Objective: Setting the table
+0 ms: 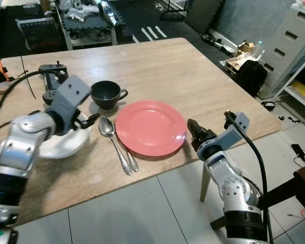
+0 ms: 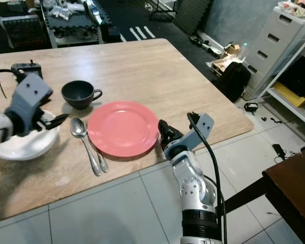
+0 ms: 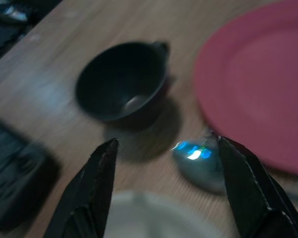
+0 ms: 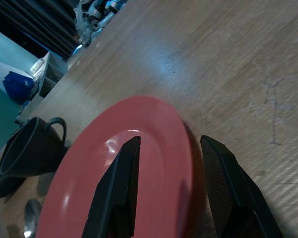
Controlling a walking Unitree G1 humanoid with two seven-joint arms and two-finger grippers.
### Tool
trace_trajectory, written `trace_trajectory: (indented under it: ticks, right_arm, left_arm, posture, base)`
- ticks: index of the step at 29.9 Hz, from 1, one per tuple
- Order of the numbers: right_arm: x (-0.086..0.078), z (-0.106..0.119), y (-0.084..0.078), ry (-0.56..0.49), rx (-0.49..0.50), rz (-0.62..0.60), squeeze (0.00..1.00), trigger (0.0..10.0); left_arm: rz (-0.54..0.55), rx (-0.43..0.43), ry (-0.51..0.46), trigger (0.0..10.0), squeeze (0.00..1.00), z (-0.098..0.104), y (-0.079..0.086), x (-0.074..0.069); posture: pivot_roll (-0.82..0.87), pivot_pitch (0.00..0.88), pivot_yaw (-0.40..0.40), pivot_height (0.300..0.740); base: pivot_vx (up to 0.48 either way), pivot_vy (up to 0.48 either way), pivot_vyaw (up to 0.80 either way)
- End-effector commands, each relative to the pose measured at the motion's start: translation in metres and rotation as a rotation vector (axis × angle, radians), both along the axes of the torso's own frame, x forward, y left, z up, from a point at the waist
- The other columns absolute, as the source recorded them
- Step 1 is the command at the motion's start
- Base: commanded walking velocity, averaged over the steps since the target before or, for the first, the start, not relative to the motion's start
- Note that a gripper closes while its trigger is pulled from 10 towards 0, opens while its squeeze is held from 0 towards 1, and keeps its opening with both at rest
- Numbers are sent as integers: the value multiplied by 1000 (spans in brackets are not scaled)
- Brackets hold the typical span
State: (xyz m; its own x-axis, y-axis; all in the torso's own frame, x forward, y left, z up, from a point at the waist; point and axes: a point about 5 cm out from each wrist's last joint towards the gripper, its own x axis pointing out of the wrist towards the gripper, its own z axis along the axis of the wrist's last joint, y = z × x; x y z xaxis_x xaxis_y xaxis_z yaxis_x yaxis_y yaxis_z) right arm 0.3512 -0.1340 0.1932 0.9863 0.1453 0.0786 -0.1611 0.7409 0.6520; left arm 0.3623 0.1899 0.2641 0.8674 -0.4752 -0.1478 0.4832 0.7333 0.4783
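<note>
A red plate (image 1: 151, 127) lies near the table's front edge. Left of it lie a spoon (image 1: 108, 128) and a fork (image 1: 128, 157) side by side. Behind them stands a black cup (image 1: 105, 94), and a white bowl (image 1: 66, 143) sits further left. My left gripper (image 1: 93, 119) hovers open over the bowl's right rim, pointing at the cup (image 3: 121, 82) and the spoon (image 3: 198, 163). At the plate's right edge my right gripper (image 1: 194, 130) is open, its fingers (image 4: 120, 183) level with the plate's rim (image 4: 154, 163) and holding nothing.
A black controller (image 1: 53, 77) lies at the back left of the wooden table (image 1: 183, 71). On the floor to the right are a black backpack (image 1: 250, 76) and a grey drawer cabinet (image 1: 290, 35). Tiled floor runs along the table's front edge.
</note>
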Motion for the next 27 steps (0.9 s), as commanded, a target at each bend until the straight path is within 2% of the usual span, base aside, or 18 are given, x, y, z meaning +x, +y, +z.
trace_trajectory:
  ticks: [1,4,8,19,27]
  right_arm:
    - [-2,-2,-3,-3,1,-14,0,10000]
    - [-2,-1,-2,-8,0,-16,0,10000]
    - [-2,-2,-3,-4,-1,-19,0,10000]
    - [-1,-4,-5,3,0,-28,0,10000]
    - [4,2,-3,-3,-4,-25,0,10000]
  left_arm:
    - [-75,39,61,10000,0,-13,-10,1]
    - [-141,53,117,10000,0,-23,-19,4]
    - [-145,42,160,10000,0,-36,-25,13]
    - [-120,-40,281,10000,0,-52,-18,11]
    - [-104,-36,323,10000,0,-65,-11,11]
  posture:
    - [81,195,9,740]
    - [81,197,11,740]
    - [79,201,13,740]
    - [84,203,15,740]
    - [86,197,12,740]
  base:
    - [0,0,0]
    - [0,0,0]
    - [0,0,0]
    - [0,0,0]
    - [0,0,0]
